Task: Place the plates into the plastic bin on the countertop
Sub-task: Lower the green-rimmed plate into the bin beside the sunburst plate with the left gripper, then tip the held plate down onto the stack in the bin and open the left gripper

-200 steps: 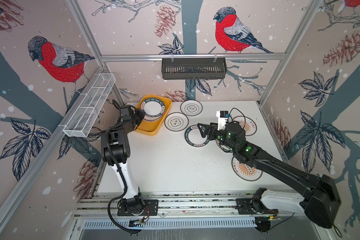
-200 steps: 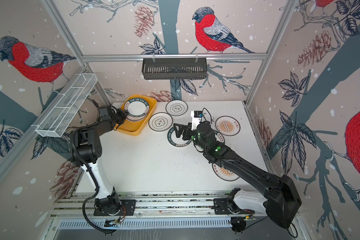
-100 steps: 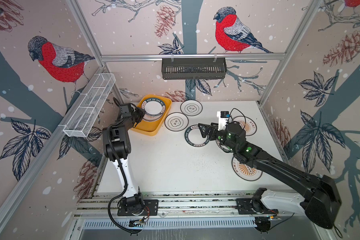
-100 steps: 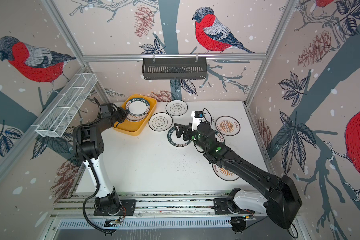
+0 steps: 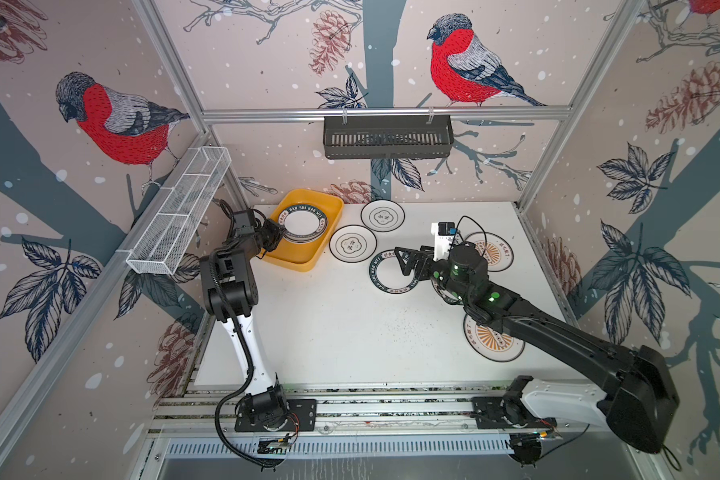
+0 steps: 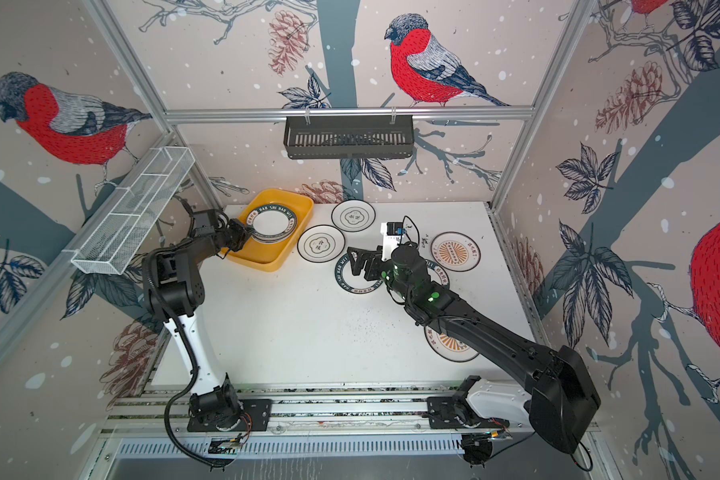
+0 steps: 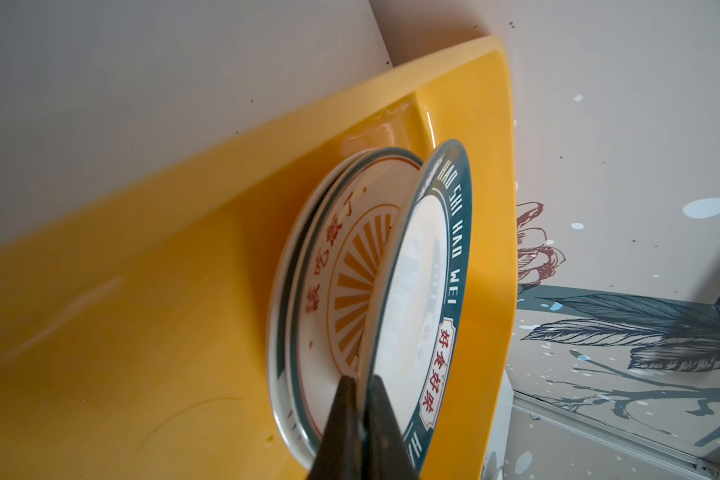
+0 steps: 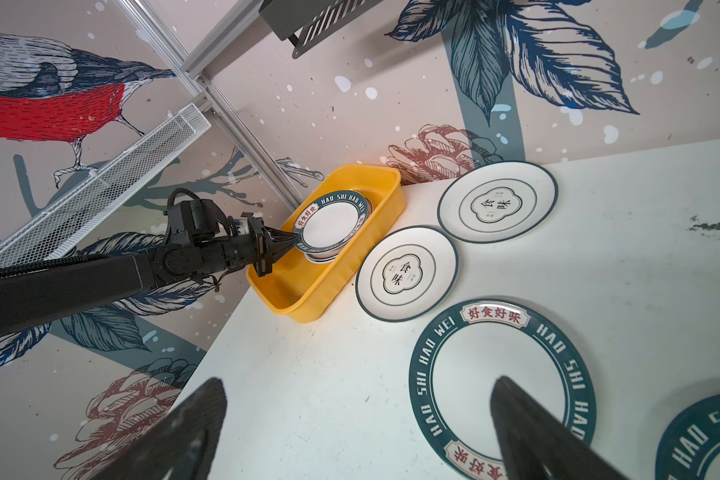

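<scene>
The yellow plastic bin (image 5: 304,266) (image 6: 267,266) stands at the countertop's back left. My left gripper (image 7: 360,380) (image 5: 281,237) is shut on the rim of a green-rimmed plate (image 7: 416,291) (image 8: 329,222). That plate tilts over a sunburst plate (image 7: 350,266) stacked in the bin. My right gripper (image 8: 358,382) (image 5: 402,264) hangs open over another green-rimmed plate (image 8: 474,357) (image 5: 381,278) on the countertop (image 5: 329,324). Two flower-emblem plates (image 5: 353,244) (image 5: 382,216) lie beside the bin. Two sunburst plates (image 5: 493,251) (image 5: 493,340) lie at the right.
One more green-rimmed plate (image 8: 707,436) lies partly under my right wrist. A black slatted basket (image 5: 387,137) hangs on the back wall. A white wire-mesh basket (image 5: 179,212) hangs on the left wall, close to my left arm. Aluminium rails (image 5: 350,411) run along the front.
My left wrist has shifted slightly over the bin with the green-rimmed plate still gripped. The right arm has not moved.
</scene>
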